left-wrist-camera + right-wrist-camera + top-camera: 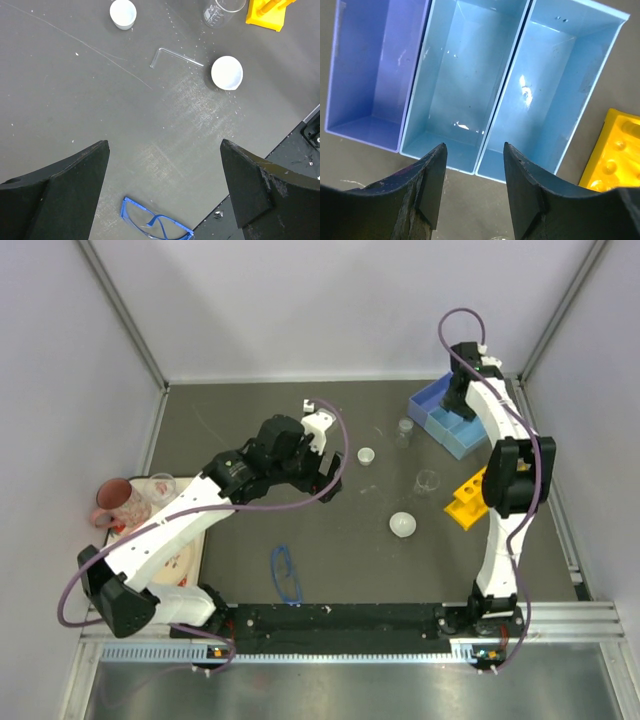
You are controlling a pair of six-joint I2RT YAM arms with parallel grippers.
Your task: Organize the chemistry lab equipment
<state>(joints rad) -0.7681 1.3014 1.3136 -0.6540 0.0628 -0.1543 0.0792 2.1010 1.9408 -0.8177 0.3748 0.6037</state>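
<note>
My left gripper [323,481] hovers open and empty over mid-table; in its wrist view [165,185] the blue-framed goggles [155,222] lie below between the fingers. Farther off are a thin bent clear tube [172,54], two white dishes [123,13] [227,72], a beaker [222,11] and the yellow rack [270,12]. My right gripper [458,400] is open and empty above the light-blue tray [445,425], whose three compartments [520,50] hold nothing. The top view shows the goggles [286,573], dishes [366,455] [402,525], beakers [405,428] [427,482] and rack [468,498].
A dark-pink mug [112,502] and a clear cup [160,487] stand at the left edge. A pink plate [183,562] lies partly under the left arm. The enclosure walls stand close behind the tray. The rack [617,155] lies just in front of the tray.
</note>
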